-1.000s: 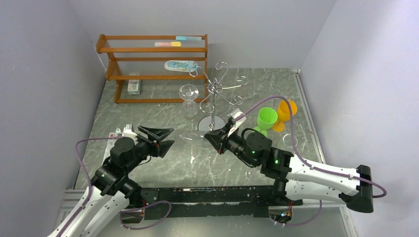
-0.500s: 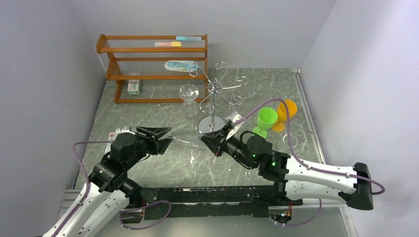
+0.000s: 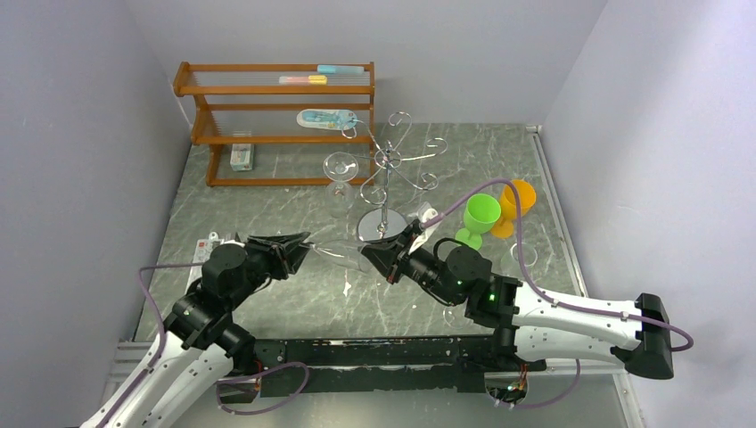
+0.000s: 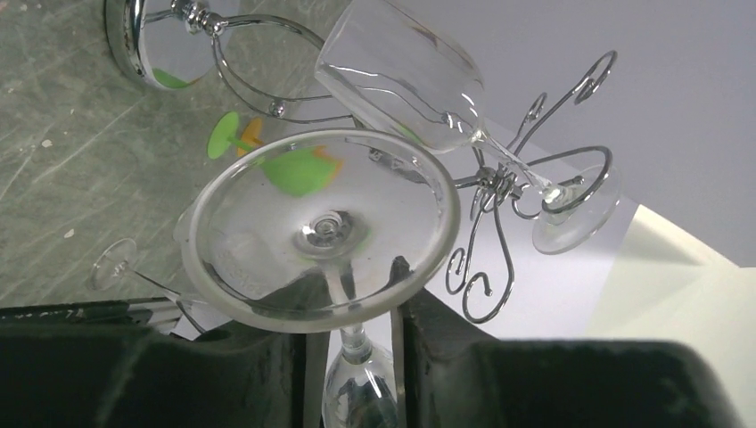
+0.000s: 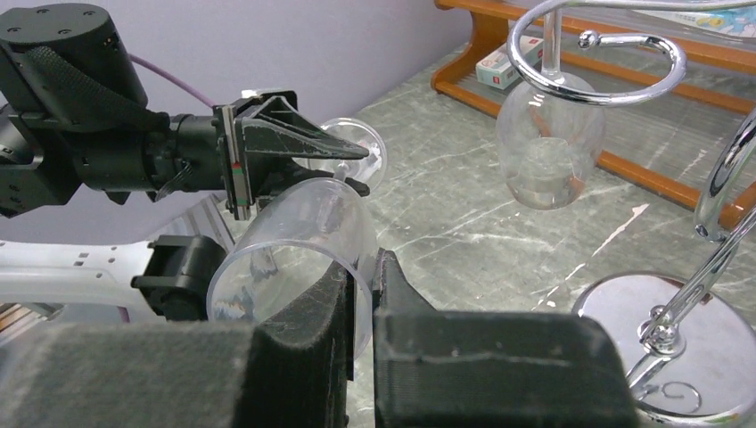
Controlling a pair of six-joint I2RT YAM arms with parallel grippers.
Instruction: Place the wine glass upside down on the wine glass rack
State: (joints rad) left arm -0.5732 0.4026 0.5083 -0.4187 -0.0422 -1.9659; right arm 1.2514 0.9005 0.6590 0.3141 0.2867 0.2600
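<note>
the right gripper (image 5: pixel 364 267) is pinching the wine glass (image 5: pixel 294 241) by its bowl wall, above the near middle of the table (image 3: pixel 267 196); the left gripper (image 4: pixel 352 308) is closing, jaws narrowly apart around the stem; it is lying level, foot pointing left, mouth right; flipping and hanging on the rack (image 3: pixel 385 160) not yet done.

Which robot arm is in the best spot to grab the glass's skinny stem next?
Left, probably. The left gripper straddles the stem beside the foot; the right gripper is pinching the bowl.
</note>
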